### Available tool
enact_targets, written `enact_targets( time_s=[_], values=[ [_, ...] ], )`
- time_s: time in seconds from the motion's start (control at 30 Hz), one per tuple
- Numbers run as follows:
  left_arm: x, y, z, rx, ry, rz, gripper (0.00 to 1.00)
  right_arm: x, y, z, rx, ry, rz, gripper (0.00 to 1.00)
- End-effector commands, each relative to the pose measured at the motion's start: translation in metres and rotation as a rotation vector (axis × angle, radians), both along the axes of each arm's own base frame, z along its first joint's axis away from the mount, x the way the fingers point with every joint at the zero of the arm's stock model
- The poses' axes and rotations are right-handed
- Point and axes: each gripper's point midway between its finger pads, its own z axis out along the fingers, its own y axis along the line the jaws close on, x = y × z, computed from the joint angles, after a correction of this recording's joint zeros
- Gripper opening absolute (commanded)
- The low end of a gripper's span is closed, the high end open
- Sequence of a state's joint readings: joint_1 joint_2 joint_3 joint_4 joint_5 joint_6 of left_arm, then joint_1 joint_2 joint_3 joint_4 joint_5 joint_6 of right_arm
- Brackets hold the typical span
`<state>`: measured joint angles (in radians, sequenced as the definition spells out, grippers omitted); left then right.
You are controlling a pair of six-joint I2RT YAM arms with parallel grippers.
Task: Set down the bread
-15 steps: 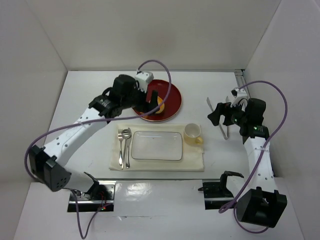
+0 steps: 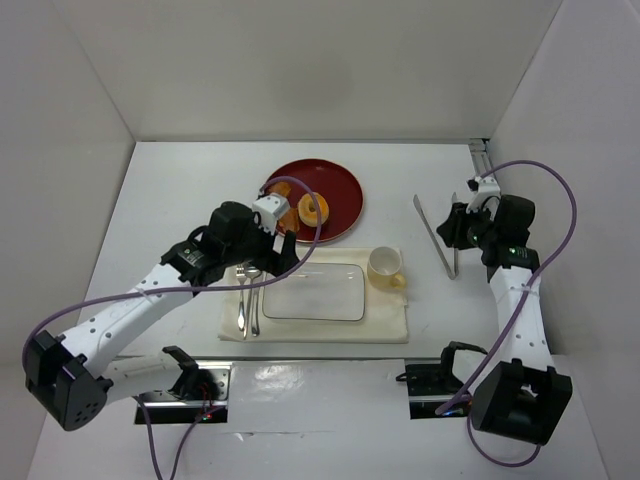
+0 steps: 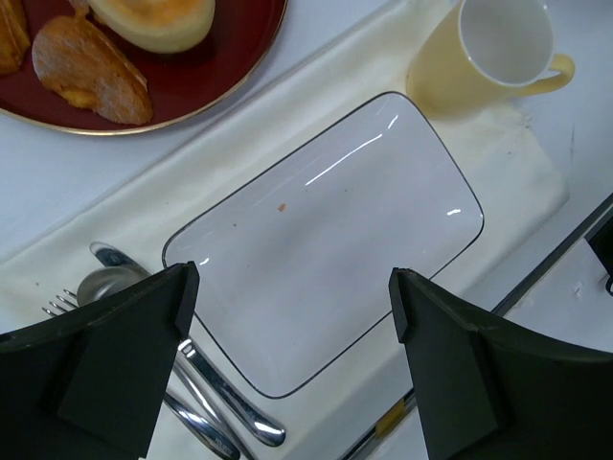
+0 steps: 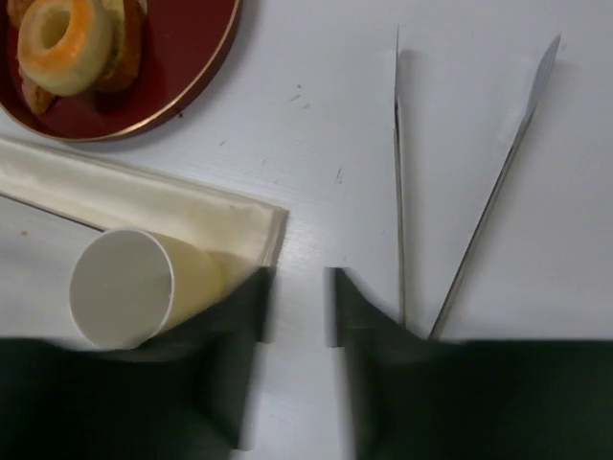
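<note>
the bread (image 2: pixel 312 209): round golden-orange roll with a darker centre, lying on the red plate (image 2: pixel 340 188) at the far middle of the table (image 2: pixel 170 190), free of both grippers; the right wrist view shows its ring shape.
other bread: more pieces lie on the same plate, touching or just beside the roll on its left; an orange-brown chunk (image 3: pixel 91 77) shows in the left wrist view.
left gripper (image 3: pixel 292 283): fingers spread wide apart with nothing between them, hanging over the left part of the white rectangular plate (image 2: pixel 320 295).
right gripper (image 4: pixel 297 297): fingers drawn close together, only a narrow slit between them and nothing in it; it hangs on the right side of the table, just beside the tongs (image 2: pixel 432 232).
tongs: lying flat on the bare table, arms splayed in a v, untouched.
cream cup (image 2: pixel 385 265): upright on the cream cloth (image 2: pixel 380 322), just right of the white plate.
cutlery: fork and spoon (image 2: pixel 248 290) lie side by side on the cloth, left of the white plate, partly under the left gripper.
</note>
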<state>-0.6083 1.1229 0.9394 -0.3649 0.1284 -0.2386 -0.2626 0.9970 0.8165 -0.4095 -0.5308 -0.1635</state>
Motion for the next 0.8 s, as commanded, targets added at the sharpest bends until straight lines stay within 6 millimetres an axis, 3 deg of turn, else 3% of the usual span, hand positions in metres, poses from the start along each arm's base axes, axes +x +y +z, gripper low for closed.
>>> enact_targets(
  time_s=[0.0, 0.03, 0.07, 0.23, 0.5, 0.77],
  values=[
    [0.005, -0.010, 0.028, -0.074, -0.110, -0.022, 1.00, 0.007, -0.016, -0.004, -0.071, 0.003, -0.029, 0.68],
    [0.004, -0.009, 0.024, -0.069, -0.102, -0.022, 1.00, 0.005, -0.018, -0.014, -0.076, 0.043, -0.034, 0.96],
    [0.003, -0.009, 0.027, -0.068, -0.101, -0.022, 1.00, 0.006, -0.022, -0.018, -0.086, 0.056, -0.052, 1.00],
    [0.003, -0.008, 0.030, -0.076, -0.107, -0.011, 1.00, 0.008, -0.039, -0.050, -0.163, 0.159, -0.078, 1.00],
    [-0.003, -0.011, 0.036, -0.095, -0.116, -0.036, 1.00, 0.025, -0.070, -0.084, -0.299, 0.219, -0.109, 0.99],
    [-0.004, -0.014, 0.039, -0.108, -0.118, -0.052, 1.00, 0.034, -0.077, -0.115, -0.331, 0.267, -0.082, 0.99]
  ],
)
